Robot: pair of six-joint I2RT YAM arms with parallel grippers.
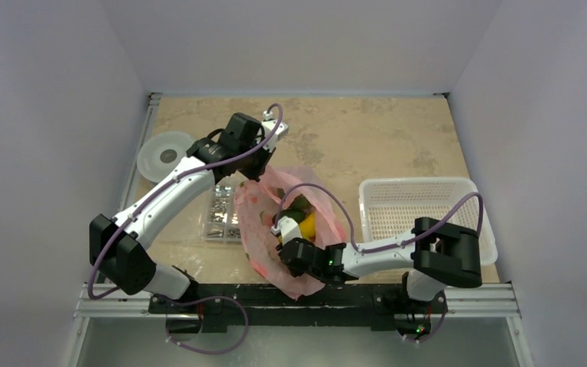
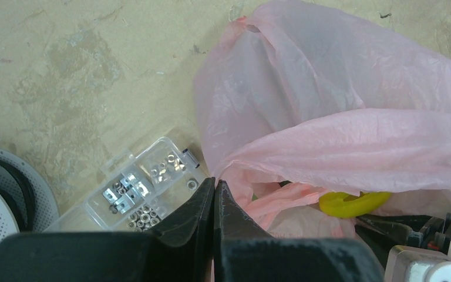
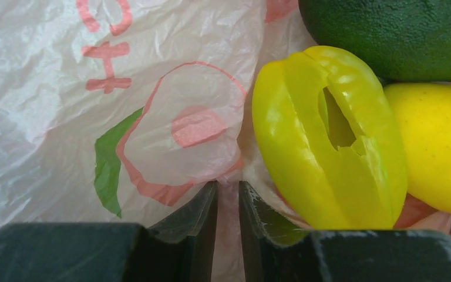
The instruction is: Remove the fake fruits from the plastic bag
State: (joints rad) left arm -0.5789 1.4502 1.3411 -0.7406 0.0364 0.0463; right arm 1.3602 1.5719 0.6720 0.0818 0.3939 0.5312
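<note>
Seen from above, the plastic bag (image 1: pixel 258 229) lies crumpled on the tabletop (image 1: pixel 367 138), midway between its left and right edges and toward the near edge. A green fruit (image 1: pixel 299 206) and a yellow fruit (image 1: pixel 309 228) show in its open mouth. The left gripper (image 1: pixel 266 170) meets the bag's far rim, while the right gripper (image 1: pixel 287 220) reaches into the mouth from the near side. A clear box (image 1: pixel 222 215) of metal parts sits just beside the bag's left flank. A white disc (image 1: pixel 164 155) rests by the left edge, and a white basket (image 1: pixel 428 202) stands by the right edge, apart from the bag. From the left wrist, the left gripper (image 2: pixel 214 187) has its fingers pressed flat together on a fold of the bag (image 2: pixel 340 94), whose pink film rises taut from the tips. A curved sliver of yellow fruit (image 2: pixel 352 202) peeks from under that fold, and the clear box (image 2: pixel 144 188) lies just left of the tips. From the right wrist, the right gripper (image 3: pixel 228 194) is inside the bag with its fingers a narrow slit apart, opening over the printed film (image 3: pixel 170 135) with nothing held between them. A ridged yellow fruit (image 3: pixel 323 147) lies just right of the tips. It touches a smooth yellow fruit (image 3: pixel 440 153) farther right, and the green fruit (image 3: pixel 399 35) sits beyond both.
</note>
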